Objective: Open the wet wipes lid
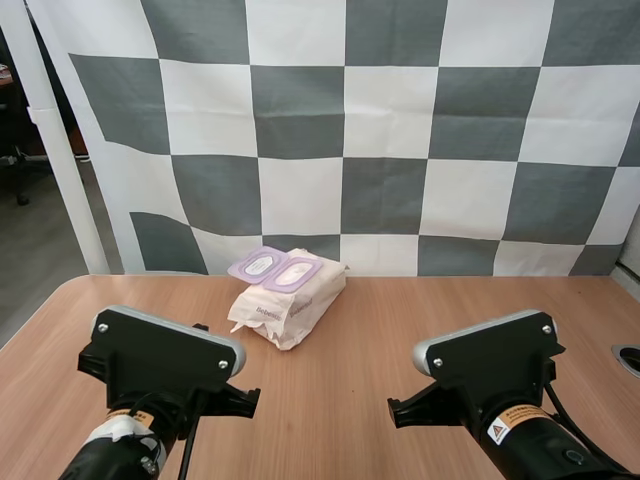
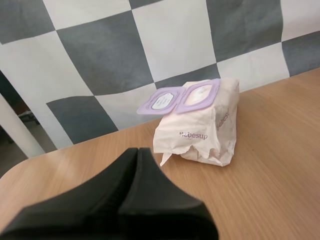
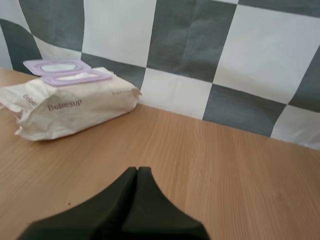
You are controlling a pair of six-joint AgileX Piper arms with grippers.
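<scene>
Both the left jaws and the right jaws are closed tip to tip, each pair forming a single dark wedge with nothing between the tips. Both sets hang low over the bare surface [image 1: 400, 330], and neither touches anything. The pack [image 2: 200, 132] lies well apart from them: ahead of the left jaws and a little to their right, and ahead of the right jaws and off to their left. It sits roughly midway between the two arms' lines of reach, so either arm could probably get to it. The pack rests on its broad base with the dispensing face up, which leaves that face open to an approach from above. It is a soft, cream-coloured film pouch, creased and puckered at the end seam nearest the jaws, with "Bebesup" printed on the side wall. A purple frame [image 2: 200, 94] is fixed to the top face around a pale opening. The lid [image 2: 161, 101], also purple with a white inner panel, is turned out flat beside the frame and overhangs the pack edge on the side farther from the right jaws. Judged from this position, the lid is already open. That would explain why both sets of jaws stand closed, empty and clear of the pack.
</scene>
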